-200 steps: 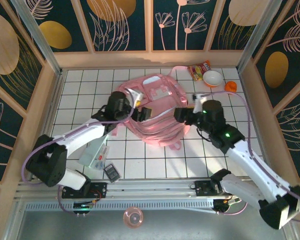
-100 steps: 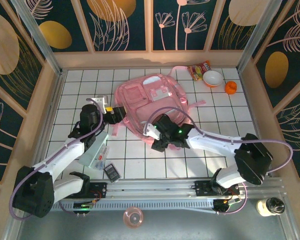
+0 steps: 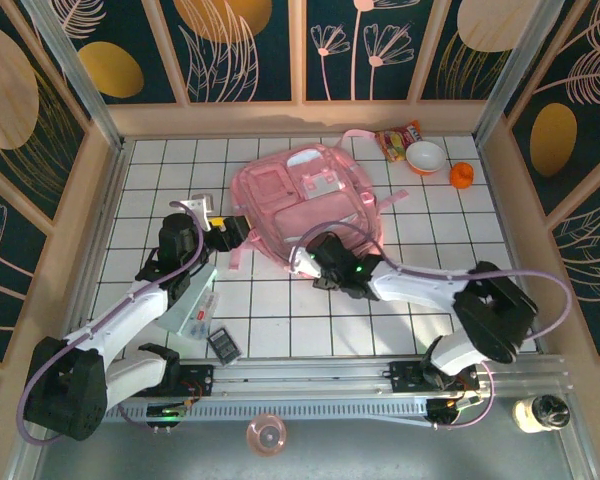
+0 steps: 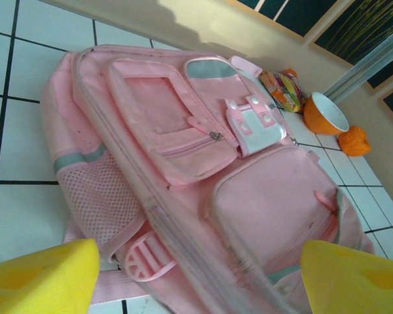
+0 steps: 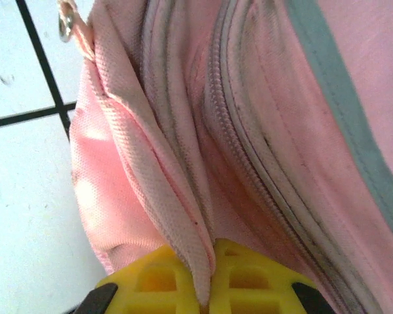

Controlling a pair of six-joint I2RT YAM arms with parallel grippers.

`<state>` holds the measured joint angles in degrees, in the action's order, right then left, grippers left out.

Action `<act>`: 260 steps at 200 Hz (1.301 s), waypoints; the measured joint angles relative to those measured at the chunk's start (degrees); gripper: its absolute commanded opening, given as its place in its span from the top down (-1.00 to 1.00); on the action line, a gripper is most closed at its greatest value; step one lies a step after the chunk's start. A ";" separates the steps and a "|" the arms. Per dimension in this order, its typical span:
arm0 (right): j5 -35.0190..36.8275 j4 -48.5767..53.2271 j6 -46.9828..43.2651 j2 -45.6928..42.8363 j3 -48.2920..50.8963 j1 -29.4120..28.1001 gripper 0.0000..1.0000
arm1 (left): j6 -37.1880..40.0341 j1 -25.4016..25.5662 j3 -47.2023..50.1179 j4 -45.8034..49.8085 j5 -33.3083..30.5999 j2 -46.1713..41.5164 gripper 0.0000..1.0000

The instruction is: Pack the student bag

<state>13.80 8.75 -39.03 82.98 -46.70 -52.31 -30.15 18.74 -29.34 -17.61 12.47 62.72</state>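
The right gripper (image 5: 213,273), its fingertips half cut off from sight, pinches a fold on the near edge of the one pink backpack (image 3: 305,195), while the left gripper (image 4: 196,278) gapes wide beside it.

A pink backpack (image 3: 305,200) flat on the tiled counter (image 3: 270,310); right claw (image 3: 313,265) at its near edge (left claw (image 3: 230,232) alongside).

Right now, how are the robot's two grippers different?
The left gripper is open and empty; the right gripper is shut, pinching a fold of the student bag. The left gripper sits beside the bag; the right gripper touches it. Both have yellow fingers.
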 measured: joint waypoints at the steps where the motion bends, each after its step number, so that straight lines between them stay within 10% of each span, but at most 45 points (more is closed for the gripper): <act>1: -0.15 0.24 -0.04 -0.22 -0.13 0.09 1.00 | 0.04 0.00 0.00 -0.02 0.04 0.00 -0.58; 53: -11.87 14.34 -1.22 -9.05 -17.42 10.75 1.00 | 3.23 0.00 2.86 -5.40 6.49 1.07 -0.56; 160: -16.52 23.82 -2.67 -9.31 -23.56 11.85 1.00 | 10.23 0.00 4.83 -24.00 11.15 18.73 -0.24; 239: -16.68 23.85 -2.38 -9.20 -23.74 11.85 1.00 | 8.44 0.44 1.68 -32.04 14.60 26.71 1.00; 260: -16.24 23.65 -1.33 -9.20 -23.74 11.85 1.00 | 8.20 0.33 1.55 -32.33 15.98 26.99 1.00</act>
<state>-2.44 32.40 -40.36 73.78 -70.43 -40.47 -21.96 19.07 -27.79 -49.93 28.45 89.71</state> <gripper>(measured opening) 0.063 0.052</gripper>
